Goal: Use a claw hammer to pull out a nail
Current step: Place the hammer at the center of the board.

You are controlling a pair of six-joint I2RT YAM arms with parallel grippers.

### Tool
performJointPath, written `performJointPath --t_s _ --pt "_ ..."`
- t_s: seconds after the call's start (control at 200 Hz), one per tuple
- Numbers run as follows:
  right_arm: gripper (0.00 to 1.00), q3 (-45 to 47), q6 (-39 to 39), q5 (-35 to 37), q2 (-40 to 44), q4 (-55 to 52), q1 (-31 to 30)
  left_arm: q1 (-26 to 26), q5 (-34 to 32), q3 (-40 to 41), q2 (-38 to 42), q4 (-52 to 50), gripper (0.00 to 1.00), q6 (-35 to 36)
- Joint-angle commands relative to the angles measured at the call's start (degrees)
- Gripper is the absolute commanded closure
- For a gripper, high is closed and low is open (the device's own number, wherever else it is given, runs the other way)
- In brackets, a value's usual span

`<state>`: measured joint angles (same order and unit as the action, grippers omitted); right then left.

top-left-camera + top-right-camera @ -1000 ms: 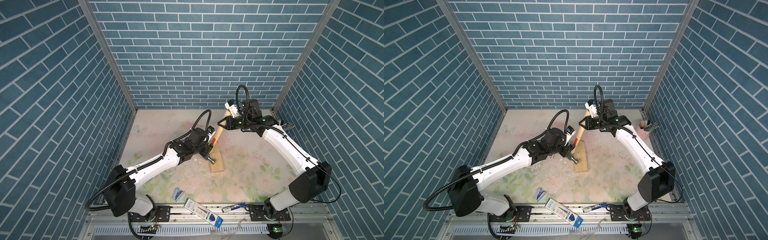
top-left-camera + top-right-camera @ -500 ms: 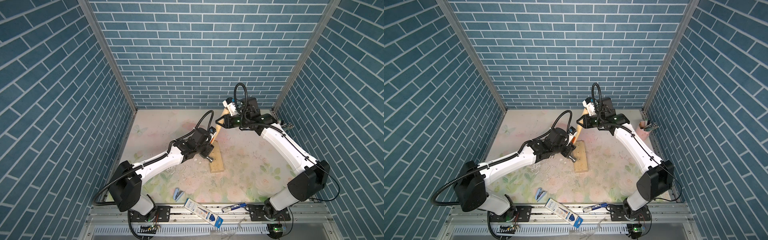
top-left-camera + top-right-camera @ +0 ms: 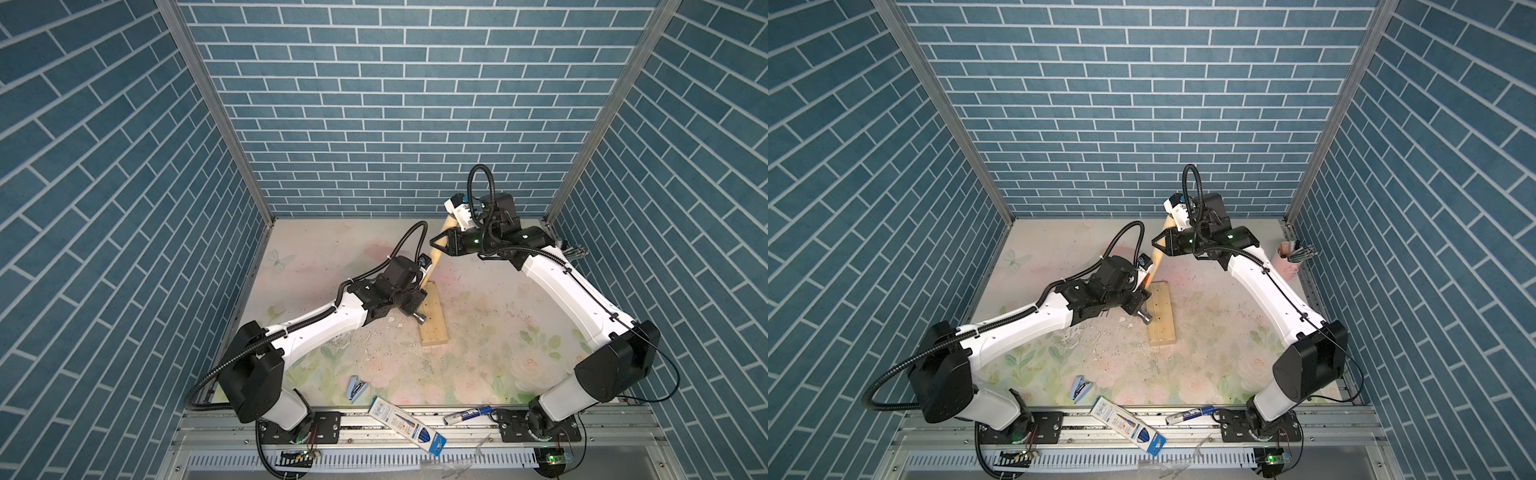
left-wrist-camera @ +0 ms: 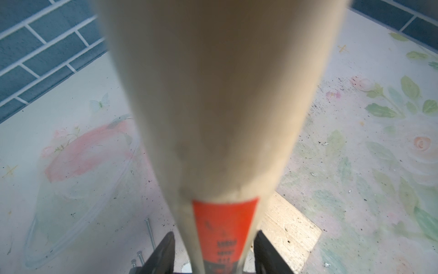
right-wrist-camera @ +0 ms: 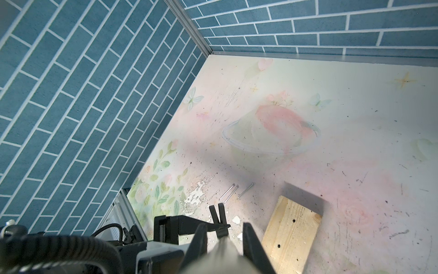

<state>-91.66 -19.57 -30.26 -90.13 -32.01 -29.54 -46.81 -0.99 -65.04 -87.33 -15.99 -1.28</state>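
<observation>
Claw hammer (image 3: 433, 261) slants up, right hand (image 5: 224, 239) clamping, left hand (image 4: 214, 251) straddling.

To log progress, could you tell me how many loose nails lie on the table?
3 nails: two together, a third just apart, near the wooden block; others may be hidden.

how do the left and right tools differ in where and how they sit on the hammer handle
The left tool sits low on the claw hammer handle, at the orange label near the head. The right tool sits high, near the handle's free end. The right tool is shut on the handle. The left tool's fingers flank it, but whether they press it is unclear. Both are on the same tilted handle.
</observation>
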Motion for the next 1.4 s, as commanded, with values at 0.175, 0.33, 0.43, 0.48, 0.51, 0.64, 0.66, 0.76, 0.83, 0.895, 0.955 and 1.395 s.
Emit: performJointPath --t_s 0.175,0.33,0.43,0.48,0.51,0.64,0.66,0.76,0.83,0.895,0.955,1.395 --pt "1.00 -3.28 -4.60 -4.93 1.58 3.55 -0.37 -0.39 -0.59 -0.67 -0.78 -0.49 0.49 -0.48" --pt "1.00 -3.18 -4.68 -5.54 1.75 3.68 -0.34 -0.39 -0.32 -0.71 -0.73 -0.46 0.52 -0.48" --pt "1.00 -3.18 -4.77 -5.71 1.89 3.63 -0.37 -0.39 -0.24 -0.79 -0.83 -0.27 0.53 -0.53" --pt "1.00 -3.11 -4.77 -5.94 1.97 3.79 -0.35 -0.39 -0.11 -0.79 -0.82 -0.10 0.53 -0.65" --pt "1.00 -3.00 -4.77 -6.10 2.02 3.80 -0.34 -0.39 -0.10 -0.79 -0.91 -0.02 0.53 -0.65" --pt "1.00 -2.92 -4.68 -6.70 2.14 3.88 -0.39 -0.39 -0.01 -0.95 -1.25 0.16 0.52 -0.78" --pt "1.00 -2.91 -4.68 -6.78 2.15 3.84 -0.35 -0.39 -0.04 -0.97 -1.26 0.16 0.52 -0.81" --pt "1.00 -2.83 -4.60 -7.14 2.24 3.87 -0.34 -0.39 -0.06 -0.97 -1.32 0.43 0.52 -0.91" --pt "1.00 -2.49 -4.60 -8.16 2.44 4.35 -0.32 -0.39 -0.02 -0.87 -1.27 0.63 0.52 -0.92" --pt "1.00 -2.31 -4.36 -8.47 2.41 4.50 -0.34 -0.39 0.10 -0.77 -1.26 0.78 0.52 -0.92" --pt "1.00 -2.30 -4.17 -8.95 2.33 4.50 -0.34 -0.39 0.28 -0.70 -1.26 0.78 0.53 -0.92" --pt "1.00 -2.22 -4.24 -11.65 2.19 5.59 -0.34 -0.39 0.83 -0.71 -1.18 0.87 0.67 -0.75"
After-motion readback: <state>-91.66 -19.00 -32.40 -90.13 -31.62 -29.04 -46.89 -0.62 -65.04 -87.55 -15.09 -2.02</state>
